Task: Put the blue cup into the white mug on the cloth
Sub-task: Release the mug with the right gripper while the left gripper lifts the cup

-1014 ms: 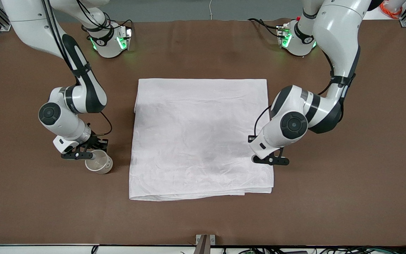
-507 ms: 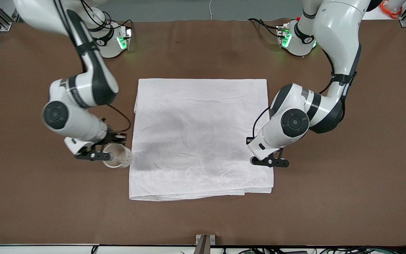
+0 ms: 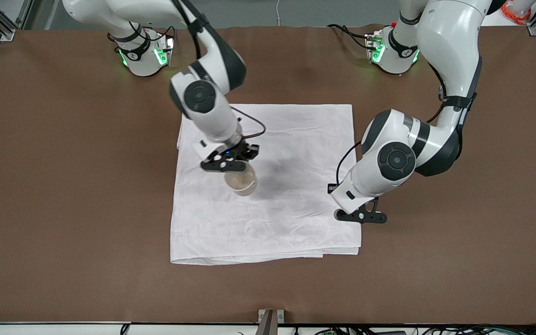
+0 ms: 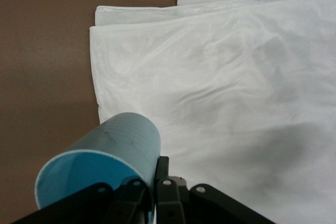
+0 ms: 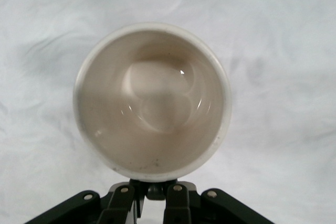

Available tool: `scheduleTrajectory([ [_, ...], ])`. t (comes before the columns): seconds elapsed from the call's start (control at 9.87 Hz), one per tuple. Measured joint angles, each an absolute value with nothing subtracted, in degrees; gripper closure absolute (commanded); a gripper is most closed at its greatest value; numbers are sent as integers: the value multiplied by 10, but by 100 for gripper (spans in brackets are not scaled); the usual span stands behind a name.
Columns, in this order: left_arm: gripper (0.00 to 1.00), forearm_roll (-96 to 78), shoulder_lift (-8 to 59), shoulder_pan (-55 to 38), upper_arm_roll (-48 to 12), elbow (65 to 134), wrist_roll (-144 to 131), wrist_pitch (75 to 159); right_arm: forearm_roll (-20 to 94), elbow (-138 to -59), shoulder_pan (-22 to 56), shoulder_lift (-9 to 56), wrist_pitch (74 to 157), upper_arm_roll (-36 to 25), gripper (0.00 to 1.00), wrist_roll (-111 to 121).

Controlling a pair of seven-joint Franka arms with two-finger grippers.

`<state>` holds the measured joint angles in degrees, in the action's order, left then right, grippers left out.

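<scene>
The white mug (image 3: pixel 241 181) hangs from my right gripper (image 3: pixel 231 164), which is shut on its black handle, over the middle of the cloth (image 3: pixel 296 223). The right wrist view looks straight down into the empty mug (image 5: pixel 152 100), with my right gripper (image 5: pixel 155 192) at its handle and the cloth (image 5: pixel 283 51) below. My left gripper (image 3: pixel 360 216) is over the cloth's edge at the left arm's end. In the left wrist view it (image 4: pixel 152 198) is shut on the wall of the blue cup (image 4: pixel 105 166), held tilted above the cloth (image 4: pixel 236 87). The arm hides the blue cup in the front view.
The cloth lies on a brown table (image 3: pixel 63 256). The two arm bases (image 3: pixel 144 56) with green lights stand along the table's edge farthest from the front camera. A small metal bracket (image 3: pixel 270 318) sits at the nearest edge.
My right gripper has carried the white mug from the bare table beside the cloth to over the cloth's middle. My left gripper has barely shifted.
</scene>
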<state>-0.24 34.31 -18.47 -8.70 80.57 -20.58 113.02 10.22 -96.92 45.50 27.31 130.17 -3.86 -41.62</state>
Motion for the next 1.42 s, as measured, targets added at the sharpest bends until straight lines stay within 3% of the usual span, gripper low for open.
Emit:
scheduleTrajectory([
  [0.2, 100, -2, 343, -185, -87, 805, -206, 1130, 102, -950, 489, 331, 1316, -39, 99, -439],
  [0.3, 100, -2, 343, -185, -87, 805, -206, 1130, 102, -942, 494, 351, 1319, -41, 90, -441],
  [0.41, 100, -2, 343, -185, -87, 805, -206, 1130, 102, -938, 494, 360, 1318, -43, 5, -441],
  [0.51, 100, -2, 343, -184, -87, 805, -206, 1130, 102, -937, 494, 364, 1315, -45, 0, -441],
  [1.01, 100, -2, 343, -182, -87, 804, -205, 1130, 102, -913, 494, 345, 1249, -46, 0, -441],
  [1.22, 100, -2, 334, -181, -87, 792, -205, 1130, 101, -892, 484, 255, 1143, -58, 0, -443],
  [1.42, 100, -2, 325, -187, -91, 776, -205, 1129, 71, -888, 402, 122, 1007, -66, 0, -418],
])
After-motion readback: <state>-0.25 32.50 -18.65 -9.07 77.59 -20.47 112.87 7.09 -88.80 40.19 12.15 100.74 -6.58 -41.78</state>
